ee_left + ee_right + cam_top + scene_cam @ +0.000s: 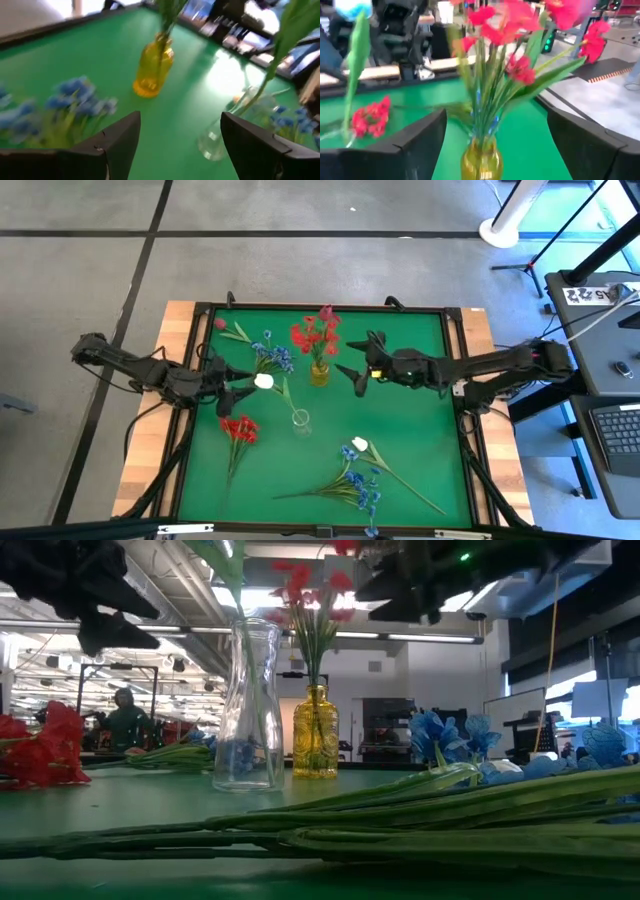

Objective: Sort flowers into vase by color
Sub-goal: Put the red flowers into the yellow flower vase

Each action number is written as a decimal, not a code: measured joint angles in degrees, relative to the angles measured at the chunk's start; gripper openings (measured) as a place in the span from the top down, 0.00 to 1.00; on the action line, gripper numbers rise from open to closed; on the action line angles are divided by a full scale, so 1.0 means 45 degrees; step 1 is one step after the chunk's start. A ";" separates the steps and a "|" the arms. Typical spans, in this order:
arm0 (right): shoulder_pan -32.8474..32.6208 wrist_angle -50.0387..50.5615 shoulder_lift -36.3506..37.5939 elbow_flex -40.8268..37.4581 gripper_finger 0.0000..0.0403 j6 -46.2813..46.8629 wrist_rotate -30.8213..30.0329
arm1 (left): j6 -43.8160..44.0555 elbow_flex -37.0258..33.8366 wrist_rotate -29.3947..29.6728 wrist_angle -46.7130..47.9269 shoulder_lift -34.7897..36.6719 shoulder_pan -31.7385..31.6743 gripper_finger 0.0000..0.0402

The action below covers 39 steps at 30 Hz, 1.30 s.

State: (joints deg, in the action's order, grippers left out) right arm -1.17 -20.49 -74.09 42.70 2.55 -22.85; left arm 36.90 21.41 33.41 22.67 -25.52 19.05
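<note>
A yellow vase (319, 371) stands at mid-table with several red flowers (315, 335) upright in it. My right gripper (350, 378) hangs open just to its right, clear of the blooms. A clear vase (301, 422) nearer the front holds one white flower (263, 381), whose stem leans on the rim toward my left gripper (238, 387). That gripper is open with nothing between its fingers. Lying loose on the mat are a pink bud (220, 324), blue flowers (275, 358) and a red bunch (240, 428).
More blue flowers (360, 490) and a white bud (359, 444) lie with long stems at the front right of the green mat (420, 410). A raised dark frame (455, 380) rims the mat. Open mat lies between the vases and the right rim.
</note>
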 joint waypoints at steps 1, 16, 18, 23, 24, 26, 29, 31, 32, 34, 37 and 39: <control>-0.0147 0.0446 0.0282 0.0000 0.15 -0.0003 -0.0265 | 0.0459 0.0472 0.0009 0.1033 -0.0050 0.0000 0.33; -0.0856 0.3287 0.1384 0.0000 0.15 0.0430 -0.2228 | 0.8695 0.2787 -0.7714 0.6709 -0.3842 0.0584 0.33; -0.0856 0.3511 0.1538 -0.0007 0.15 0.0443 -0.2230 | 0.9548 0.2787 -0.8429 0.6512 -0.4653 0.1094 0.33; -0.0856 0.3970 0.1672 0.0000 0.15 0.0466 -0.2216 | 1.1451 0.2777 -0.8670 0.4992 -0.6278 0.2366 0.33; -0.0856 0.4033 0.1672 0.0000 0.15 0.0465 -0.2208 | 1.1944 0.2777 -0.8524 0.4743 -0.6592 0.2628 0.33; -0.0856 0.4136 0.1672 0.0000 0.15 0.0470 -0.2092 | 1.3019 0.2777 -0.8320 0.4341 -0.7216 0.3180 0.33; -0.0856 0.4246 0.1672 0.0000 0.15 0.0556 -0.1472 | 1.4649 0.2777 -0.8028 0.3959 -0.8155 0.3983 0.33; -0.0856 0.4212 0.1672 0.0000 0.15 0.0628 -0.0895 | 1.5615 0.2777 -0.8014 0.3854 -0.8787 0.4419 0.33; -0.0856 0.4202 0.1672 0.0000 0.15 0.0625 -0.0690 | 1.6046 0.2777 -0.8015 0.3859 -0.9077 0.4607 0.33; -0.0856 0.4219 0.1672 0.0000 0.15 0.0617 -0.0487 | 1.6665 0.2777 -0.8017 0.3742 -0.9625 0.4875 0.33; -0.0856 0.4206 0.1672 0.0000 0.15 0.0429 -0.0433 | 1.6899 0.2768 -0.7859 0.2865 -1.0324 0.4983 0.33; -0.0856 0.4192 0.1672 0.0000 0.15 0.0425 -0.0436 | 1.6783 0.2768 -0.7457 0.1998 -1.0729 0.4971 0.33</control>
State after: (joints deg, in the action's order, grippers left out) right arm -5.02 -1.62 -66.57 42.70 4.46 -24.81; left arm 112.42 33.87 -0.15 31.66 -73.80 41.42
